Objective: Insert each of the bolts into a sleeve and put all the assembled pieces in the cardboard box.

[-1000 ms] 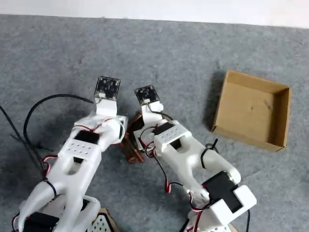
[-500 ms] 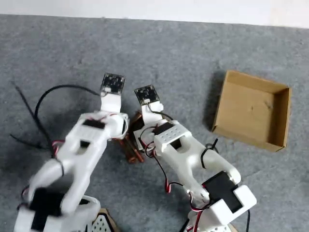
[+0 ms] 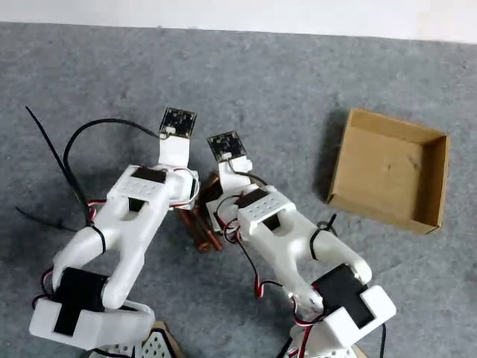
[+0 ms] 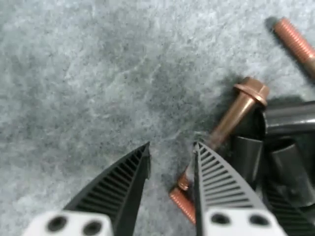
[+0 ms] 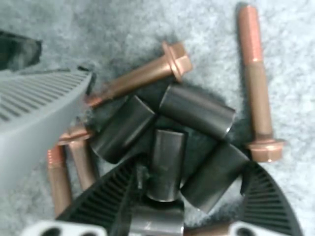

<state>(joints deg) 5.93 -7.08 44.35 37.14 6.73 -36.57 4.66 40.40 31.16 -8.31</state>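
Several copper bolts (image 3: pixel 201 230) and dark sleeves lie in a heap on the grey carpet between my two arms. My left gripper (image 4: pixel 171 149) is open just above the carpet, nothing between its fingers. One of its fingers (image 4: pixel 214 182) rests against the threaded end of a flanged bolt (image 4: pixel 236 110), with sleeves (image 4: pixel 288 118) just beyond. My right gripper (image 5: pixel 193 169) hangs open over the heap, with an upright-looking sleeve (image 5: pixel 166 164) and a slanted sleeve (image 5: pixel 214 177) between its jaws. Bolts (image 5: pixel 256 78) lie around them. The cardboard box (image 3: pixel 389 168) stands to the right.
The left arm (image 3: pixel 145 205) and right arm (image 3: pixel 264 212) stand close together over the heap. A grey finger of the left gripper (image 5: pixel 39 115) shows in the right wrist view beside the sleeves. Black cables (image 3: pixel 71 160) loop at the left.
The left arm has lowered its gripper a little; its cable shifted with it. The right arm and the box stayed put.
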